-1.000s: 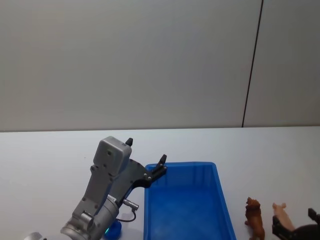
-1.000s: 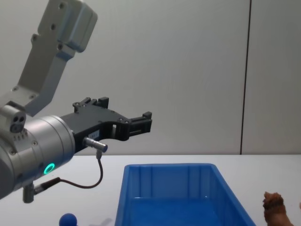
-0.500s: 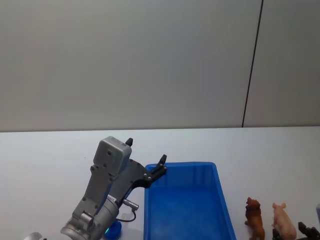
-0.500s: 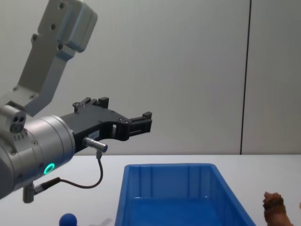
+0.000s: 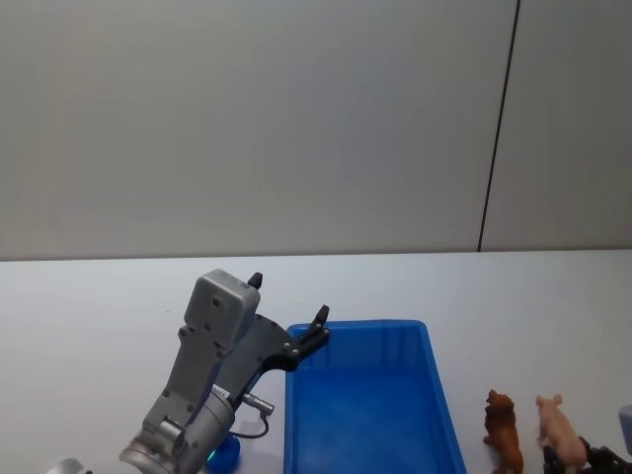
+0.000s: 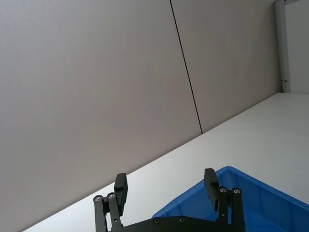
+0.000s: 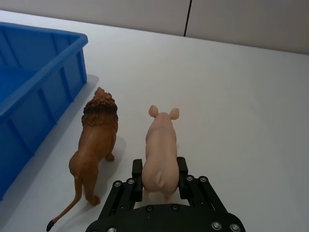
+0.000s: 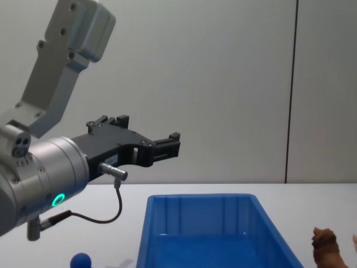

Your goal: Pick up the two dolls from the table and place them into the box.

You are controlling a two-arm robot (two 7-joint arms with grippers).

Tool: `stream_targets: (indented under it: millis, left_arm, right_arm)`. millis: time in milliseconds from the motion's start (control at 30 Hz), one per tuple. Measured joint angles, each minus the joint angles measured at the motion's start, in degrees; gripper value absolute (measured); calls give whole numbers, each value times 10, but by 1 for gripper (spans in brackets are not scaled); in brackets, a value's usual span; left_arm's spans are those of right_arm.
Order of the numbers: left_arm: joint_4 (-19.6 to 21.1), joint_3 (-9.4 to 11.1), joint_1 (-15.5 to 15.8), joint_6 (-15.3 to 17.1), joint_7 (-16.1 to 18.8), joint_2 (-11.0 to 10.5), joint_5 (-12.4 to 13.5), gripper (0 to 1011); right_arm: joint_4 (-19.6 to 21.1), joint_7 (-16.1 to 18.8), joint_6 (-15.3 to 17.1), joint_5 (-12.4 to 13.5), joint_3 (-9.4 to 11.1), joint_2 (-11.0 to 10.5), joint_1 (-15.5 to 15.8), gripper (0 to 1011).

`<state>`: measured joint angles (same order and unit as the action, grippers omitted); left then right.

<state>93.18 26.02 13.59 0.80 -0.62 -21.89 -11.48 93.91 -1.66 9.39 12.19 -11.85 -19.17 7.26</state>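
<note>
Fingers of right gripper (image 7: 160,168) pinch pink pig (image 7: 161,140) at rump – brown lion (image 7: 95,145) beside; left gripper (image 6: 165,178) spread over box (image 5: 375,324) corner.

The pale pink pig (image 7: 161,145) stands upright on the white worktop (image 7: 241,106), its rump between my right fingers (image 7: 138,169), which seem to press both flanks. The brown lion (image 7: 96,140), dark-maned, stands just beside it, apart and facing the same way. It is between the pig and the bright blue box (image 7: 48,92).
</note>
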Motion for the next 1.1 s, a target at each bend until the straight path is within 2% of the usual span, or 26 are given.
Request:
stream_targets:
  millis: [300,567,800,1100]
  left_arm:
    - [0,0,0,0,0,0,0,1001]
    - [0,0,0,0,0,0,0,1001]
    - [0,0,0,0,0,0,0,1001]
    - [0,0,0,0,0,0,0,1001]
  right_arm:
    - [18,-1,-28,-15,1,1,1,386]
    - [43,20,-48,-21,2,1,-5,386]
    - [54,63,-56,-17,-1,10,-21,386]
    - [46,121,-53,-10,-13,30,-50,386]
